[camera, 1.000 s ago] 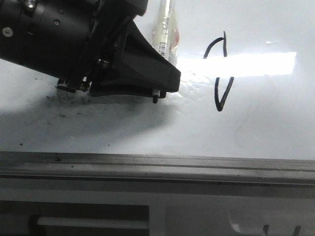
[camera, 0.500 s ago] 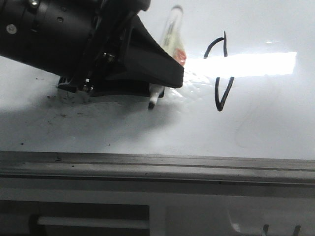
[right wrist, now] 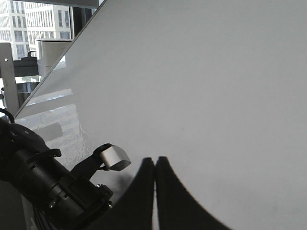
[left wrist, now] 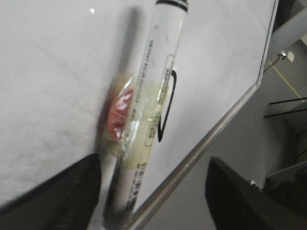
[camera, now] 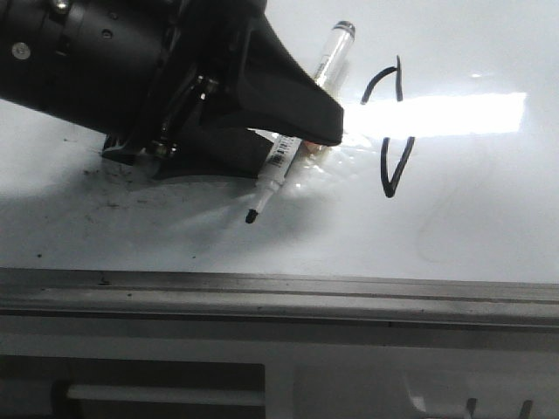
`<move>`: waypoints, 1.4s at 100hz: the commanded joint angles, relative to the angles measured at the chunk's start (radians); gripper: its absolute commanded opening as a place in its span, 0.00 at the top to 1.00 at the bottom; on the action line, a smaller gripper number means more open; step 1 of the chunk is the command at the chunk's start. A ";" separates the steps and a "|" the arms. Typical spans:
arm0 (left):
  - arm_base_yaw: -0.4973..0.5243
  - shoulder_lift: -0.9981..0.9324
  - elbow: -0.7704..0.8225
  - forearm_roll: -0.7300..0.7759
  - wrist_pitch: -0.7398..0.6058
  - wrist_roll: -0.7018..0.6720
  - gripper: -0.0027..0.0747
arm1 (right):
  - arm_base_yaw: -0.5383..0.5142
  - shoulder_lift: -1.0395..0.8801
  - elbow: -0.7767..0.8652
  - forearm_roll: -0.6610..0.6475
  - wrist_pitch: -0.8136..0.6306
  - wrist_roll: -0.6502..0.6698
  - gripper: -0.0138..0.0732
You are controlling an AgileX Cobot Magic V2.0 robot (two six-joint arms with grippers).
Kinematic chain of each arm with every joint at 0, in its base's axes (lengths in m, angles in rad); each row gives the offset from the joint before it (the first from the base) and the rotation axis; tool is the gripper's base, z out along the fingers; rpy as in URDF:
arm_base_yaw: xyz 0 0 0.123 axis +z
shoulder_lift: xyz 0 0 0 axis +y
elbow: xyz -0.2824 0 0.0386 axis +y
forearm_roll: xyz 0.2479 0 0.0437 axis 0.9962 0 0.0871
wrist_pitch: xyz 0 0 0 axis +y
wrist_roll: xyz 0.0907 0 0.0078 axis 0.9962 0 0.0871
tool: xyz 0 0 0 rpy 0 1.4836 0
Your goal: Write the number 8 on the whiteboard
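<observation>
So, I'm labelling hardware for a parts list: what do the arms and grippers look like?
Left gripper: matte black, wedge-shaped fingers on a black cylindrical arm with silver screws. Right gripper: black fingers tapering to points.

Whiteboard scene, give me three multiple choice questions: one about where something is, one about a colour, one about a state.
1. In the front view, where is the number 8 relative to the marker?
A. to its left
B. to its right
C. hidden under it

2. What colour is the line drawn on the whiteboard?
A. red
B. blue
C. black

3. How do the fingers of the right gripper stand?
A. shut together
B. spread wide
C. clamped on a marker

Answers:
1. B, the figure lies to the right of the marker's whole barrel.
2. C, the strokes are thin and black.
3. A, the right wrist view shows the two fingers touching with nothing between them.
</observation>
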 commanded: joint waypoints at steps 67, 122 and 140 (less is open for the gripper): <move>0.020 -0.574 0.083 0.245 -0.240 -0.025 0.60 | 0.000 -0.192 0.083 -0.033 -0.175 -0.148 0.91; 0.020 -0.922 0.374 0.250 -0.266 -0.023 0.99 | 0.000 -0.582 0.365 0.088 -0.222 -0.148 0.92; 0.020 -0.922 0.374 0.248 -0.261 -0.023 0.99 | 0.000 -0.582 0.367 0.088 -0.228 -0.148 0.92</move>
